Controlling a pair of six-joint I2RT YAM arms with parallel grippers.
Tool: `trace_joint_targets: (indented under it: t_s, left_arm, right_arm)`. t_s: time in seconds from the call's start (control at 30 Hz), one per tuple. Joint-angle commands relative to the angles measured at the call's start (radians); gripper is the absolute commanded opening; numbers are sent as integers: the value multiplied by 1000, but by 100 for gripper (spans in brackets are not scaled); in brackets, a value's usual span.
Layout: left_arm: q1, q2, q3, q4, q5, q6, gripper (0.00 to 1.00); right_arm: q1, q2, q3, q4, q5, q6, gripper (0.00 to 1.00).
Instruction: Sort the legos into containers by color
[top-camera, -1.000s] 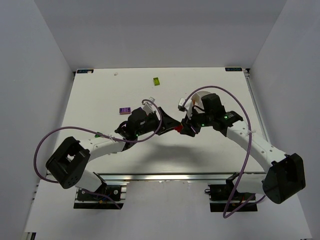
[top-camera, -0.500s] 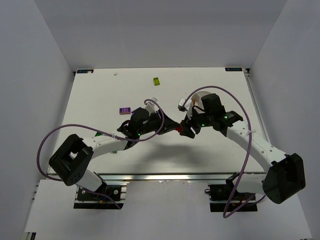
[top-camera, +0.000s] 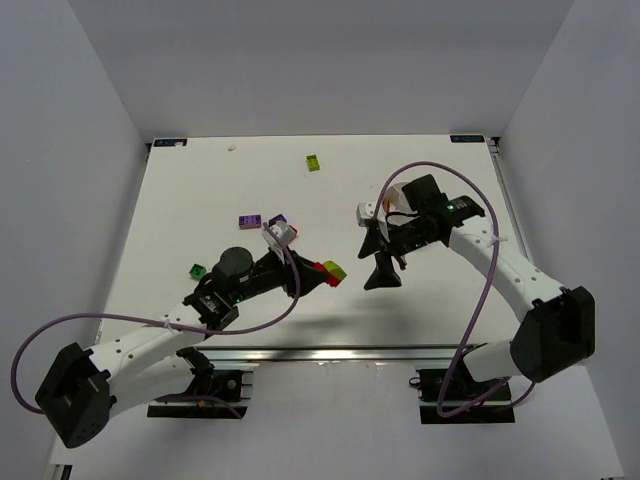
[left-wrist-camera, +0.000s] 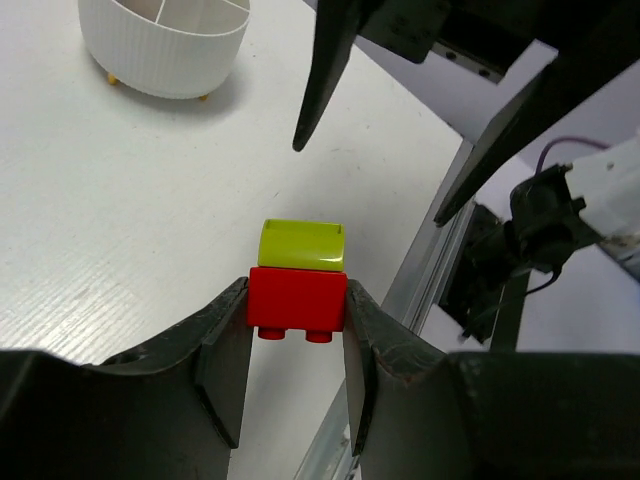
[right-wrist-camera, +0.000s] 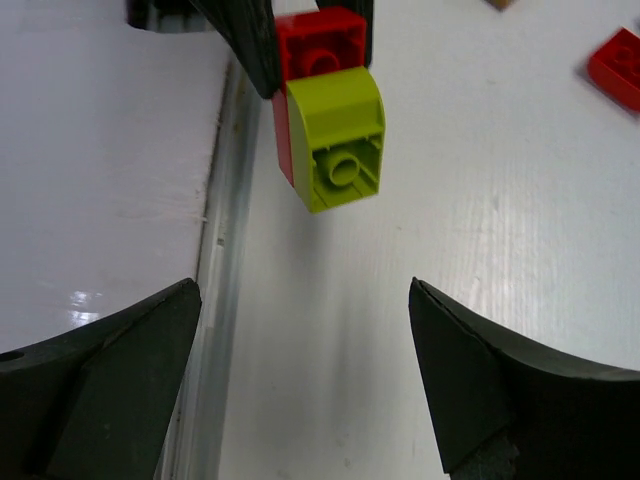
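A red lego (left-wrist-camera: 297, 298) with a yellow-green lego (left-wrist-camera: 302, 245) stuck to its far side hangs above the table. My left gripper (left-wrist-camera: 296, 302) is shut on the red one, a finger on each side. From above, the pair (top-camera: 328, 272) sits near the table's front middle. My right gripper (right-wrist-camera: 302, 300) stands wide open just to the right of the pair, touching nothing, and its wrist view faces the yellow-green lego (right-wrist-camera: 340, 135). The round white divided bowl (left-wrist-camera: 165, 45) with its containers stands beyond. It is partly hidden in the top view.
Loose legos lie on the table: a yellow-green one (top-camera: 313, 162) far back, a purple one (top-camera: 250, 221) with another small one (top-camera: 277, 219) beside it, a green one (top-camera: 197, 271) at the left, and a red one (right-wrist-camera: 618, 65). The table's metal front rail (left-wrist-camera: 420, 270) runs close by.
The two grippers met at the joined legos before. The right gripper has opened and let go. The left arm has drawn back toward the front, taking the red and yellow-green pair.
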Motion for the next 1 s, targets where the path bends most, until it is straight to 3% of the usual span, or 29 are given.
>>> trace_joint_targets:
  t_s: [0.0, 0.13, 0.73, 0.97]
  left_arm:
    - [-16, -42, -8, -67, 59, 184, 0]
    - [-38, -34, 4, -84, 52, 208, 0]
    - [-61, -16, 15, -41, 38, 210, 0]
    - [-61, -13, 18, -35, 32, 205, 0]
  right_arm:
    - [73, 87, 129, -132, -137, -68, 88]
    - [105, 118, 167, -59, -127, 39, 87]
    - [173, 233, 226, -16, -59, 33, 78]
    - [184, 256, 233, -33, -61, 12, 70]
